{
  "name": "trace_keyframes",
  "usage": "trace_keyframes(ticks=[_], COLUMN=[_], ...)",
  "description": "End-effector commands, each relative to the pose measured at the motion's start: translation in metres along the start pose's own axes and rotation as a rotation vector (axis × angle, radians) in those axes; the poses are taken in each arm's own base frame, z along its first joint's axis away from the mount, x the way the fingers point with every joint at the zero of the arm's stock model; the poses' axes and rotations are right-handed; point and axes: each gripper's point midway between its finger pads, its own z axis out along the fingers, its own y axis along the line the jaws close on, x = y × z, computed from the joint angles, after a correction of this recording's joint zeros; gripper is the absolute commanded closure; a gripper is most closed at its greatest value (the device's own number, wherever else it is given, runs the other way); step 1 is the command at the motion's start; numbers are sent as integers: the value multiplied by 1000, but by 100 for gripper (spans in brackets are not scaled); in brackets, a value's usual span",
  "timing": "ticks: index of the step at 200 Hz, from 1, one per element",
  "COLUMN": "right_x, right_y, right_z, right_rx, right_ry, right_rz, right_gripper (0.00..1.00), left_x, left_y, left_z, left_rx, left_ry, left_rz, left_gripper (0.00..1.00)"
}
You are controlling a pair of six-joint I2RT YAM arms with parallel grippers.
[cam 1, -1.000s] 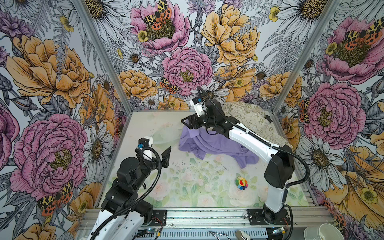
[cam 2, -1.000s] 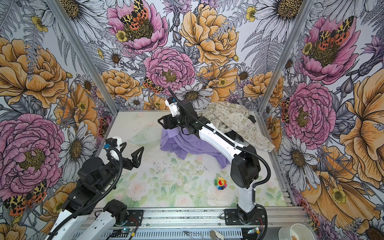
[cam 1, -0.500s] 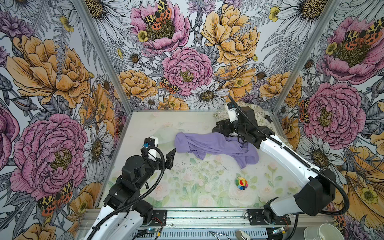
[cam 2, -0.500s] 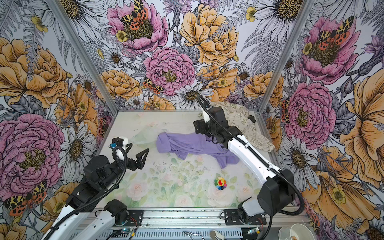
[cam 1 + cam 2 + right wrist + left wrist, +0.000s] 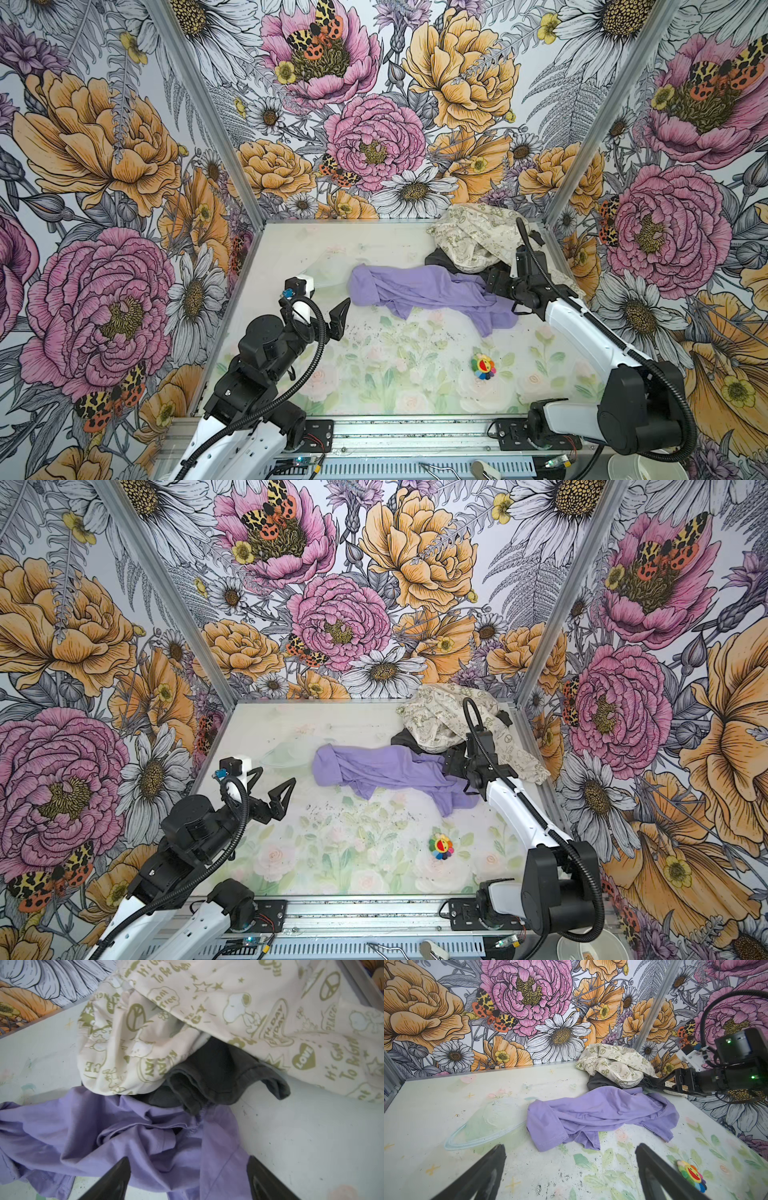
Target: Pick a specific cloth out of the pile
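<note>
Two grippers, neither holding anything. Left gripper: jaws wide apart, hovered clear. Cloth: newly dragged leftward out of the pile, lay spread beside it, so extraction was apparently near done. Right gripper: jaws apart, withdrawn over the cloth's right end. Only the right wrist view showed the black cloth possibly overlapping its hem.

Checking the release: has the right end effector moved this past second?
Yes. The right end effector went right: from left of the flower toy to straight beyond it, over the purple cloth.

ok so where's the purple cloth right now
In both top views the purple cloth lies on the table, centre toward the back, its right end touching the black cloth under the cream cloth in the back-right corner.
</note>
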Motion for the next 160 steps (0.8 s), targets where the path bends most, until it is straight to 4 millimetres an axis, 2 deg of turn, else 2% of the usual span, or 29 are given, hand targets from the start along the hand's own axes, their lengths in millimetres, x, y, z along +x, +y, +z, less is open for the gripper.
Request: trace_keyframes(ticks=[1, 25, 43, 63, 91, 105, 130, 160], right_x=[-4, 6, 13, 20, 24, 23, 11, -19], right_y=[-7, -16, -18, -20, -20, -19, -11, 10], right_z=[-3, 8, 19, 31, 39, 39, 32, 7], right_rx=[-5, 21, 31, 42, 45, 40, 5, -90], right_ry=[-44, -18, 19, 61, 88, 90, 61, -30], right_rz=[85, 120, 137, 151, 168, 173, 200, 253], right_gripper=[15, 20, 28, 46, 62, 75, 95, 100], left_x=[-3, -4, -5, -4, -5, -5, -5, -6], left_y=[-1, 0, 1, 1, 1, 2, 2, 1], left_z=[-1, -2, -2, -3, -3, -4, -5, -5], left_rx=[12, 9, 6, 7, 7, 4, 3, 6], left_ry=[-24, -30, -32, -32, -35, -39, -40, -44], left_rz=[-20, -22, -25, -25, -26, -26, -28, -29], left_gripper=[1, 2, 1, 1, 1, 1, 1, 1])
